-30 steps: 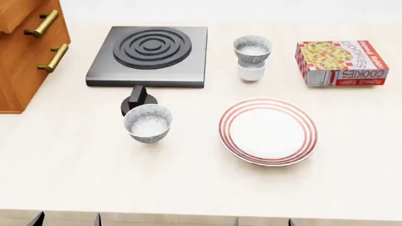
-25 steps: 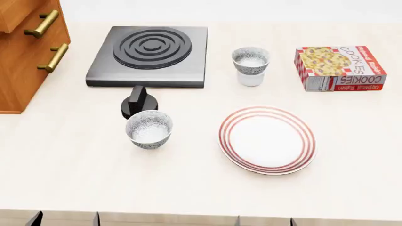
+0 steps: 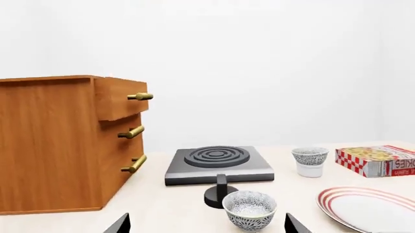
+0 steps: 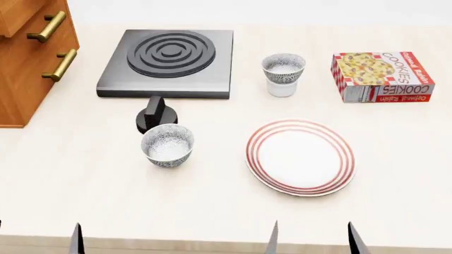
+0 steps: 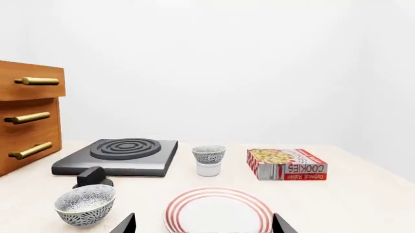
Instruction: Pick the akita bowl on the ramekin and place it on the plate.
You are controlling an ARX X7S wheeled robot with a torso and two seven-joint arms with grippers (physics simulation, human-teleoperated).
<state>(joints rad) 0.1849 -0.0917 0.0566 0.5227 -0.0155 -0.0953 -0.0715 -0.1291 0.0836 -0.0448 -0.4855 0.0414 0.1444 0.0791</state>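
Speckled akita bowl (image 4: 283, 68) on one ramekin (image 4: 282, 88), one plate (image 4: 300, 157), both grippers' jaws apart

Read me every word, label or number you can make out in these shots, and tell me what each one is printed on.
"COOKIES": on the top face of the cookie box, along its right edge.
"COOKIES": again on the box's front side, in red on white; also readable in the right wrist view.
"Oatmeal Raisin": small print beside "COOKIES", only partly legible.
Other fine print on the box: too small to read.
The other things in view carry no text.
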